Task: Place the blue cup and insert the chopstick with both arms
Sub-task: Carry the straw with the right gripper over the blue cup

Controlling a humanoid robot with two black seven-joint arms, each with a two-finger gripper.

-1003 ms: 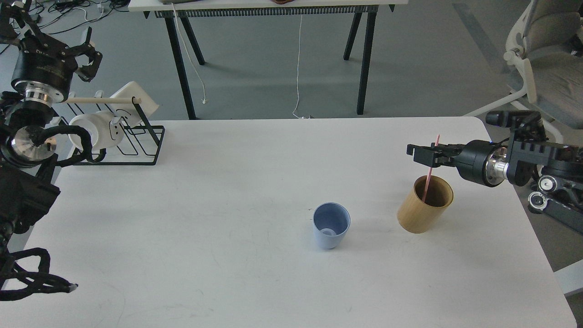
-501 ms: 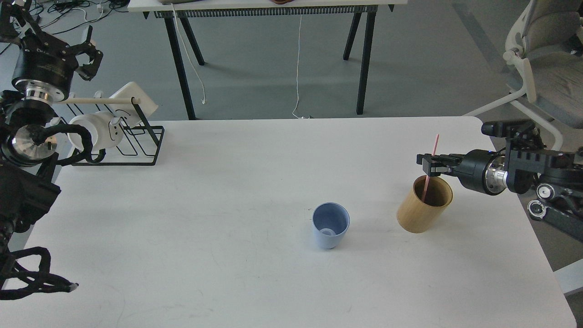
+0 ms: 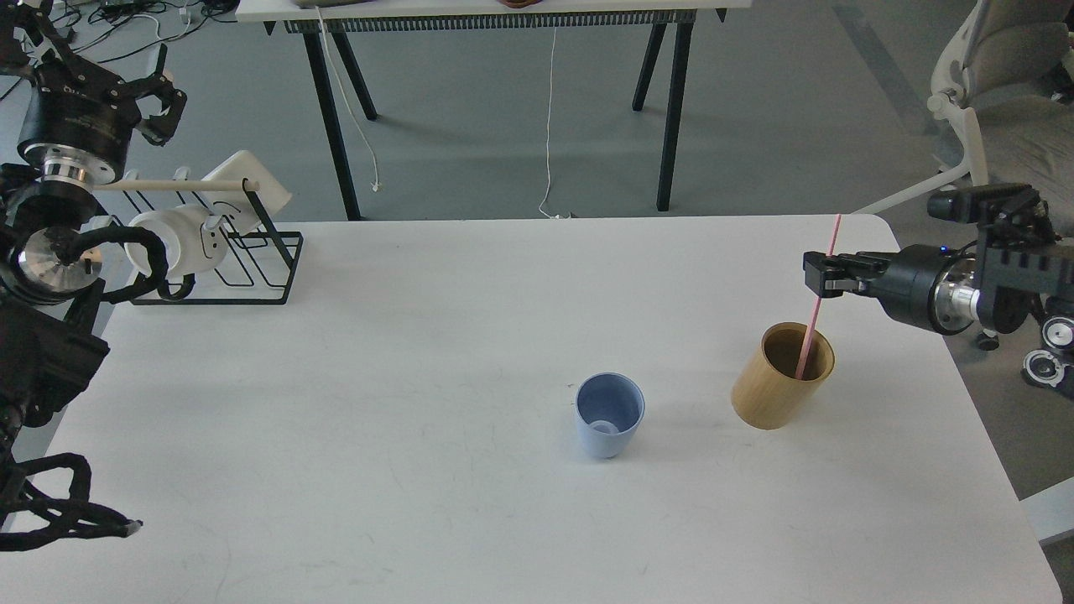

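our right pincer [image 3: 824, 275] looks clenched on the pink chopstick [image 3: 815, 306], w/ its lower end still inside the tan bamboo cylinder [image 3: 782, 377]. the blue cup [image 3: 610, 415] stands upright mid-bench, well apart to the left. risks: tip catches the cylinder rim on the way out & tips it; a thin stick could swivel in the grip & miss the small cup mouth, or knock the cup over. left pincer [image 3: 159, 92] is up by the wire rack [image 3: 252, 268]; its jaws are open.

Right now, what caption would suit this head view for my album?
Right arm's jaws pinch the pink chopstick, lower end inside the tan cylinder; the blue cup stands empty nearby.
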